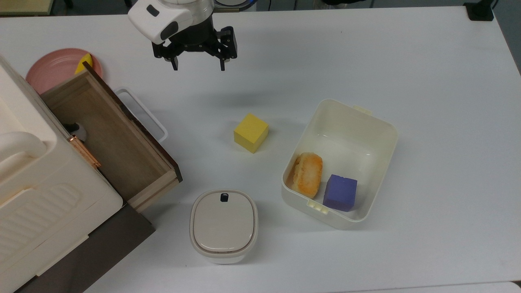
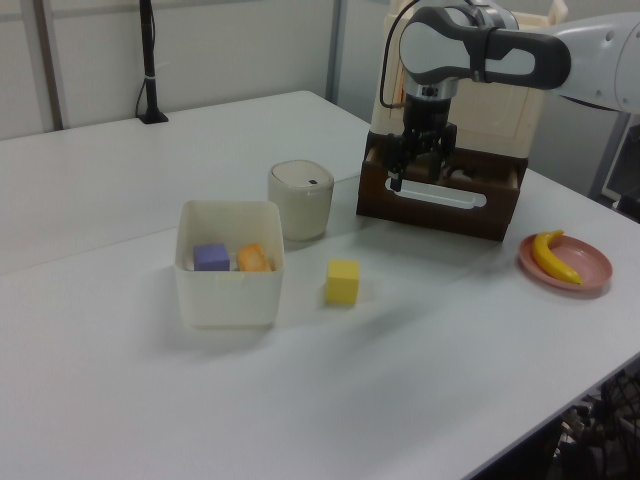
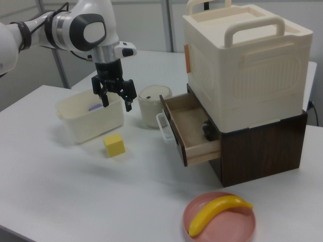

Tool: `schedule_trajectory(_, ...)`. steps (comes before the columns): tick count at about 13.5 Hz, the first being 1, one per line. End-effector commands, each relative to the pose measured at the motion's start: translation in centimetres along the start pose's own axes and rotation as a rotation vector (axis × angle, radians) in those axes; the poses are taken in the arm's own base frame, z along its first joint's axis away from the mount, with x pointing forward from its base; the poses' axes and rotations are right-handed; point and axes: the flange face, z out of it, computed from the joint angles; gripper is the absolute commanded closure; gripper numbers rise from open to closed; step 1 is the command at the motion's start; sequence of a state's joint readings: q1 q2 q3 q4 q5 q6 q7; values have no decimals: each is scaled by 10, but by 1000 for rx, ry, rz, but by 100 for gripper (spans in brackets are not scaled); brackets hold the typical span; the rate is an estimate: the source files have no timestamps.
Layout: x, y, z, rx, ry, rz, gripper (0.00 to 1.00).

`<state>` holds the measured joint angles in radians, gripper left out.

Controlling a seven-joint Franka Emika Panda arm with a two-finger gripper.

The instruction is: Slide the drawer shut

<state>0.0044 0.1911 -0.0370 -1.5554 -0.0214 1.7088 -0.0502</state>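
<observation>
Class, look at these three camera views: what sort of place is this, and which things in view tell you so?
Probably a robotics lab or test bench: a robot arm's hand hangs over a plain white table set with props, such as a yellow block and an open drawer.

Drawer (image 3: 189, 130) pulled out — spread hand (image 3: 115, 100) above bare table.

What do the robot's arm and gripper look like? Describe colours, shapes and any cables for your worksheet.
The arm has rounded white shells with dark grey oval joint caps. A thin black cable runs along it. The gripper is black, with a boxy body and two short, slim fingers.
</observation>
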Motion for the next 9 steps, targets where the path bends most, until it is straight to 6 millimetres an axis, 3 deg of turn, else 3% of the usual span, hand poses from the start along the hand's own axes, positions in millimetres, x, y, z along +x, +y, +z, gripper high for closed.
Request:
schedule_trajectory(1, -10, 6, -14, -4, 11, 25, 0)
schedule_trajectory(9, -9, 12, -15, -5, 22, 35, 0)
